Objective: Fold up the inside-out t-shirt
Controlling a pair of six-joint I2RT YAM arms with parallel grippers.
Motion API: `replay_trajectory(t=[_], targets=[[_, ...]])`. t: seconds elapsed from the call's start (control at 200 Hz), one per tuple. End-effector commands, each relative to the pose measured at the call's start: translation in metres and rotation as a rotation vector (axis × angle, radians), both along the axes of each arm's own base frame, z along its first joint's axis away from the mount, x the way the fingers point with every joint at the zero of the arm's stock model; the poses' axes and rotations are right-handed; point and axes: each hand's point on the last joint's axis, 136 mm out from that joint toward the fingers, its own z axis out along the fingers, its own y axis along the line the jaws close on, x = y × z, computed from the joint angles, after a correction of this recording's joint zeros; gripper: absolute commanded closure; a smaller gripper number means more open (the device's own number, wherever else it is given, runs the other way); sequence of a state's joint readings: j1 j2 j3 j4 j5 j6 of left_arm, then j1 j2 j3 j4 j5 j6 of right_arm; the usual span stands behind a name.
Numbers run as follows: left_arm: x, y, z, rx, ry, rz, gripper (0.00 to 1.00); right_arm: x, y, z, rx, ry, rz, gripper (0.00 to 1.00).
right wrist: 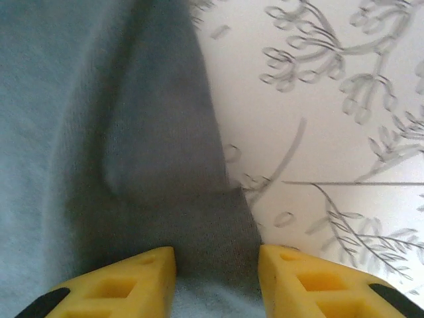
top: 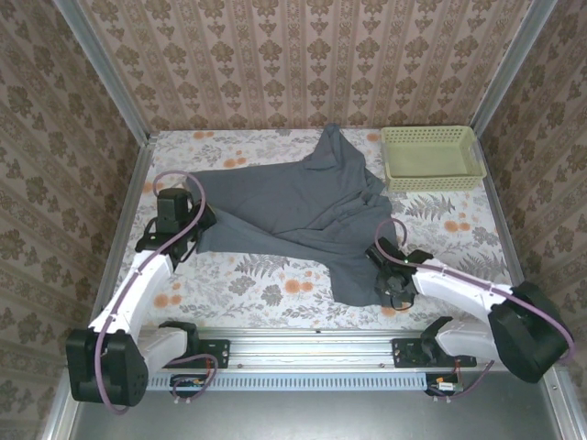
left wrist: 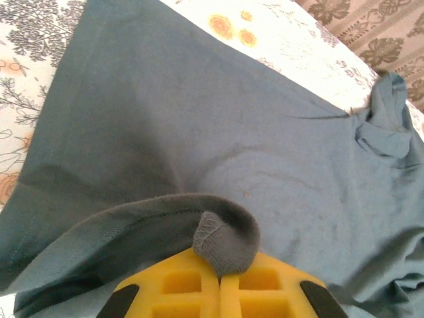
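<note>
Seen from above, the inside-out t-shirt [top: 293,206] lies spread and rumpled across the middle of the flowered surface [top: 275,293], one part trailing toward twelve o'clock and a long corner reaching toward five o'clock. A pale green basket [top: 431,180] sits at two o'clock, just beside the cloth. My left pincer [top: 194,227] is at the shirt's nine o'clock edge, closed tight on a stitched hem; its wrist camera shows that hem bunched in a small roll over the shut yellow tips. My right pincer [right wrist: 216,265] is down at the five o'clock corner, its two yellow fingers [right wrist: 142,268] apart with a dark strip of fabric lying between them, bare surface off toward three o'clock. I judge the step in hand to be securing this second corner so the shirt can be lifted and stretched flat. To do it well, I should keep the tips low against the surface, close on the fabric itself rather than the thin outer edge, and take both layers if there are two. Only once the pinch holds should I lift, drawing the two pincers apart evenly so the hem does not slip out.
</note>
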State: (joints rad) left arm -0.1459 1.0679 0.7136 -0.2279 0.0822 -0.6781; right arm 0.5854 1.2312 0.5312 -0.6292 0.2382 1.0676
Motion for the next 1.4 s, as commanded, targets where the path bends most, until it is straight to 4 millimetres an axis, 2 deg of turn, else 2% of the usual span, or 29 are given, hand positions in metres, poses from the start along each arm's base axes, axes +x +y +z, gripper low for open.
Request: replay_trajectory(t=[0.0, 0.075, 0.22, 0.4, 0.54, 0.78, 0.92, 1.045, 1.12, 1.185, 1.25, 1.395], targets=[[0.012, 0.003, 0.010, -0.046, -0.035, 0.011, 1.00, 0.016, 0.018, -0.003, 0.029, 0.000, 0.065, 0.59], [0.018, 0.004, 0.010, -0.059, -0.037, 0.009, 1.00, 0.030, 0.024, 0.001, 0.025, -0.005, 0.106, 0.58], [0.029, 0.008, 0.002, -0.091, -0.010, 0.014, 1.00, 0.041, 0.012, 0.007, 0.011, 0.023, 0.112, 0.55], [0.035, 0.019, -0.016, -0.082, 0.047, 0.043, 1.00, 0.019, -0.005, 0.016, -0.044, 0.057, 0.102, 0.51], [0.041, 0.027, -0.033, -0.105, 0.072, 0.074, 1.00, 0.000, -0.003, 0.011, -0.013, 0.075, 0.080, 0.51], [0.044, 0.026, -0.028, -0.109, 0.062, 0.064, 1.00, -0.018, 0.013, -0.005, -0.001, 0.130, 0.073, 0.51], [0.042, 0.029, -0.027, -0.104, 0.058, 0.073, 1.00, -0.016, 0.019, -0.017, 0.003, 0.142, 0.070, 0.52], [0.042, 0.029, -0.023, -0.140, 0.037, 0.069, 1.00, -0.011, 0.016, -0.016, -0.033, 0.128, 0.081, 0.59], [0.042, 0.029, -0.018, -0.175, 0.007, 0.065, 1.00, -0.010, 0.013, -0.016, -0.045, 0.122, 0.079, 0.81], [0.042, 0.030, -0.013, -0.216, -0.025, 0.065, 1.00, -0.010, 0.011, -0.011, -0.046, 0.103, 0.074, 0.94], [0.042, 0.032, -0.008, -0.248, -0.056, 0.065, 1.00, -0.006, 0.006, 0.002, -0.063, 0.067, 0.066, 1.00], [0.046, 0.030, 0.008, -0.278, -0.118, 0.030, 1.00, 0.003, -0.016, 0.053, -0.149, -0.044, 0.055, 1.00]])
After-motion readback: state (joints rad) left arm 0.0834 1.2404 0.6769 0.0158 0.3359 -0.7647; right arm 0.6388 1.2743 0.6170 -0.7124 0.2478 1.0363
